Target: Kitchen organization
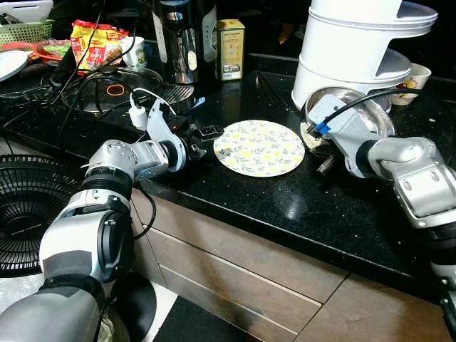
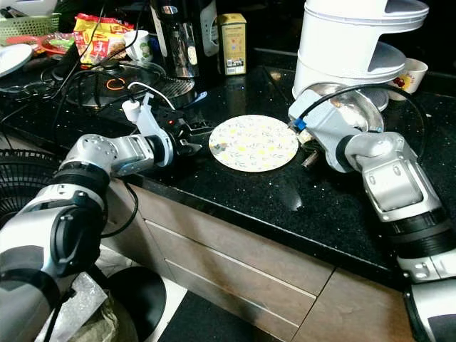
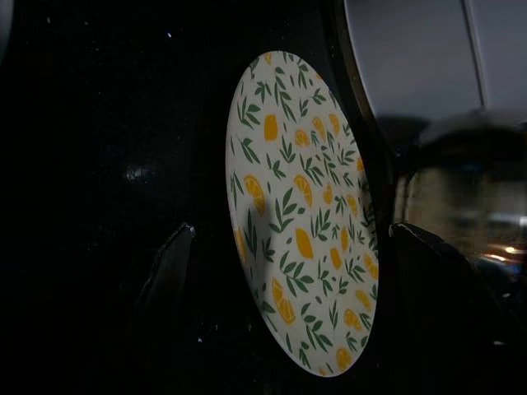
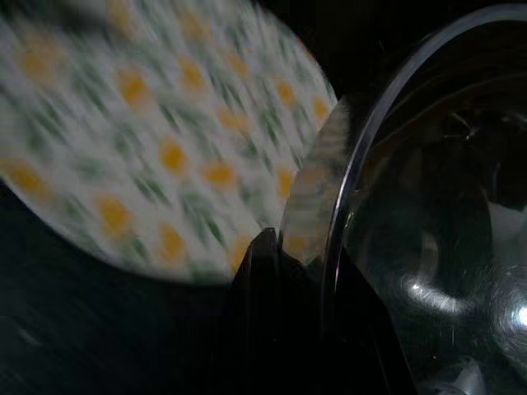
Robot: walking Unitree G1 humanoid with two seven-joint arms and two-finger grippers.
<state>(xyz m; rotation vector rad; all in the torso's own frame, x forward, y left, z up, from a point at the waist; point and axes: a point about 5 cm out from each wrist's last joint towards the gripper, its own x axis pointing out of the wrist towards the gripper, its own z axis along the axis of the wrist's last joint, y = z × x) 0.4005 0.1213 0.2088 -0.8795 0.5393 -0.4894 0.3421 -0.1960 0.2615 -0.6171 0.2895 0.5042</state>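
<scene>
Lemon-print plate [image 1: 259,147] is lying flat on black counter [image 1: 285,206]. Left gripper [image 1: 201,137] is hovering at its 9 o'clock, fingers spread, empty. Right gripper [image 4: 300,271] at 3 o'clock is pinching steel bowl [image 1: 356,114] rim.

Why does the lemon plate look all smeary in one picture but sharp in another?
Right wrist view: the lemon plate is blurred and soft beside the shiny metal bowl. Left wrist view: dark, yet its pattern is crisp. Eye views: the black counter glints with speckles.

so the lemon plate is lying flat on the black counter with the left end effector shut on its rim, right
Not quite. The lemon plate lies flat on the black counter, but the left end effector is open beside it, not gripping; the left wrist view shows its fingers spread.
</scene>
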